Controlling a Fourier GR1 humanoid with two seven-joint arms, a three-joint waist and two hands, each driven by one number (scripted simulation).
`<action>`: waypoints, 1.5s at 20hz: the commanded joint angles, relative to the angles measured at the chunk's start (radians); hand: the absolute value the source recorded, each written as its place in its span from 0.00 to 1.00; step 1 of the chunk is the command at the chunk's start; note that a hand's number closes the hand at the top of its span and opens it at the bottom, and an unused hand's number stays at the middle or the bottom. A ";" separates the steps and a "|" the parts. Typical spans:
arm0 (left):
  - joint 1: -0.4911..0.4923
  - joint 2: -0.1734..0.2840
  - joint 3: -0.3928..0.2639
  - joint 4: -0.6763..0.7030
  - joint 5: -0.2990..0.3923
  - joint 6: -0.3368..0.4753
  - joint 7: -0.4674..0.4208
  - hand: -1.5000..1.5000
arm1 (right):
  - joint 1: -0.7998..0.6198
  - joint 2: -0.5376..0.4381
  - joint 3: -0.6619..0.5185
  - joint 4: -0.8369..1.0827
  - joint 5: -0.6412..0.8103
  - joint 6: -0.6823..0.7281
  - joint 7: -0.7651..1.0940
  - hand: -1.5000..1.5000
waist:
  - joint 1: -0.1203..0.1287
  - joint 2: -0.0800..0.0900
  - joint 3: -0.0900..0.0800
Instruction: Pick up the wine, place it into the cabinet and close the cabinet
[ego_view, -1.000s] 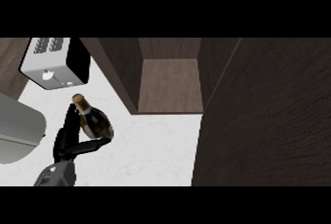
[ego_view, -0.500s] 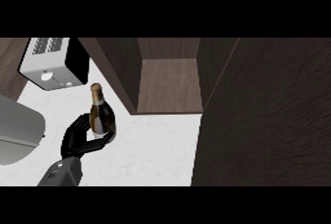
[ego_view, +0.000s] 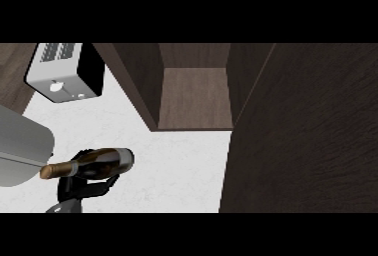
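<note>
The left hand (ego_view: 87, 184) has its fingers (ego_view: 111, 181) curled round the wine bottle (ego_view: 92, 163), held sideways above the white surface (ego_view: 177, 165) near its front-left part, short of the open cabinet (ego_view: 196, 97).

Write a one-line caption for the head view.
Left hand holds the wine bottle sideways above the counter, beside the open cabinet.
</note>
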 joint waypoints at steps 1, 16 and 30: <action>0.050 0.016 0.001 -0.016 0.025 -0.064 -0.015 1.00 | 0.068 0.009 0.009 -0.132 -0.030 -0.005 0.050 0.00 | 0.003 0.003 -0.004; 0.310 -0.134 -0.158 -0.675 0.089 -0.053 0.263 1.00 | 0.074 -0.009 -0.044 -0.083 -0.090 0.035 0.011 0.00 | 0.014 -0.001 -0.002; 0.455 -0.189 -0.403 -1.204 0.079 0.213 0.571 1.00 | 0.115 0.046 0.030 -0.094 0.005 0.024 -0.042 0.00 | 0.006 0.002 -0.004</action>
